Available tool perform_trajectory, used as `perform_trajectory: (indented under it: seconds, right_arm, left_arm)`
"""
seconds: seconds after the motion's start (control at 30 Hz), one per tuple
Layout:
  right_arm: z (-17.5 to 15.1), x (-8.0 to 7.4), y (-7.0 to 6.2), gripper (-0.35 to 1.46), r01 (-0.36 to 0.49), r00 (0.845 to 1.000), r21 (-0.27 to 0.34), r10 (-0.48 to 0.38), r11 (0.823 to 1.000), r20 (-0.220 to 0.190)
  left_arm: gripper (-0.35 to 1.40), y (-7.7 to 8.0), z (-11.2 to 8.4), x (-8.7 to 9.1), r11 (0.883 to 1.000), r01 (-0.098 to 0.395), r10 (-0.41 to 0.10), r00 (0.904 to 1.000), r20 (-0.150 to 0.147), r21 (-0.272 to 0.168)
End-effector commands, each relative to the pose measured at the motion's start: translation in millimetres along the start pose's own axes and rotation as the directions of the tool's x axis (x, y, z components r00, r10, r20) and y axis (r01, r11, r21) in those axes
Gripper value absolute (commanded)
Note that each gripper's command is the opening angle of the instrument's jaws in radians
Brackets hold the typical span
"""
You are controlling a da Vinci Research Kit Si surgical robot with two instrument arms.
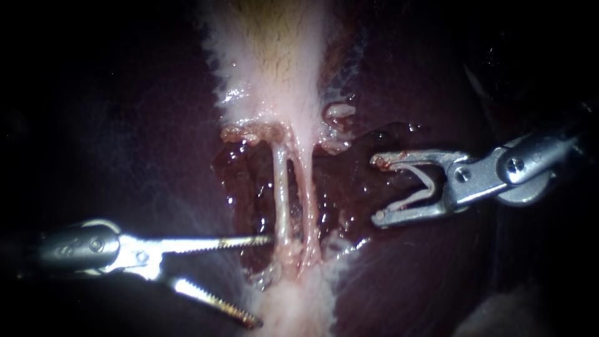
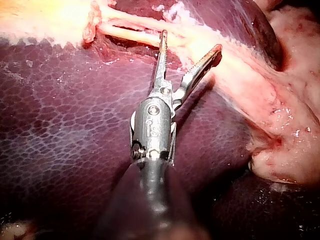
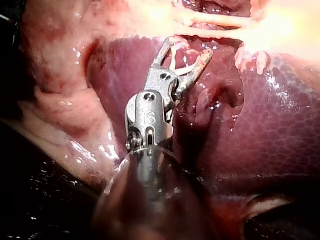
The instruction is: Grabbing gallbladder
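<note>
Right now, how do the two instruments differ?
The left instrument has long, thin, toothed jaws; the right instrument shorter, stouter ones. The left instrument's jaws are open and empty; the right instrument's hold a pale clip. The left instrument's upper jaw reaches the tubes; the right instrument stands clear. Both point at them.

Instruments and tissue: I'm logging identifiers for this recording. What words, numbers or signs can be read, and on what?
Left instrument: a stamped mark on its metal body, too small to read.
Right instrument: likewise, too small to read.
Liver and the white clip in the right instrument's jaws: no text.
</note>
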Motion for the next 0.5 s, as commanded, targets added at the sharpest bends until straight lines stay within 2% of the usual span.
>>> perform_trajectory:
  seconds: [0.03,0.2,0.33,0.5]
  right_arm:
    - [0.0,0.0,0.0,0.49,0.000,1.000,0.000,0.000,1.000,0.000]
    - [0.0,0.0,0.0,0.49,0.000,1.000,0.000,0.000,1.000,0.000]
    - [0.0,0.0,0.0,0.49,0.000,1.000,0.000,0.000,1.000,0.000]
    - [0.0,0.0,0.0,0.49,0.000,1.000,-0.001,0.000,1.000,0.000]
  left_arm:
    - [0.74,0.0,0.0,0.0,1.000,0.000,0.000,1.0000,0.000,0.000]
    - [0.78,0.0,-0.4,0.2,1.000,0.000,0.000,1.0000,-0.001,-0.003]
    - [0.79,-0.3,-1.4,0.8,1.000,0.004,-0.004,1.0000,-0.001,0.009]
    - [0.79,-1.9,-3.2,2.1,0.999,0.017,-0.017,0.9999,-0.003,0.034]
